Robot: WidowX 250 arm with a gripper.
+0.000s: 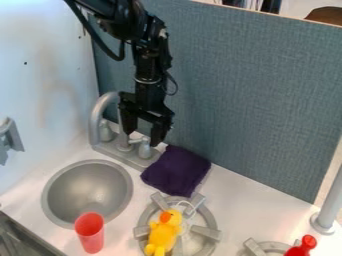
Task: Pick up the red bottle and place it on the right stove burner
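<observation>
1. Purple cloth (176, 170), dark and folded into a rough square, lying on the white counter (242, 207) near the middle of the view, close to the foot of a blue-gray panel (247, 95).
2. The black two-finger gripper (143, 133) hangs from the arm, which enters at the upper left. Its two fingers stand apart, pointing down, with nothing between them that they clamp. In the view, the fingertips are just above and to the left of the cloth; how high they are over the counter, I cannot tell.
3. Behind the gripper, and partly hidden by it, is a gray faucet (97, 116) with a curved spout and small handles.
4. In front of the faucet, toward the lower left, a round gray sink (85, 188) is set into the counter.
5. A red cup (90, 235) stands open end up near the front edge of the sink.
6. A yellow toy duck (162, 234) with an orange beak rests on a round gray burner (208, 233), in front of the cloth.
7. At the lower right corner, a red object (306, 244), cut off by the view's edge, is at a second gray burner (254, 246).
8. A gray post (329, 206) rises from the counter at the right edge, and a white wall (43, 65) stands at the left.
</observation>
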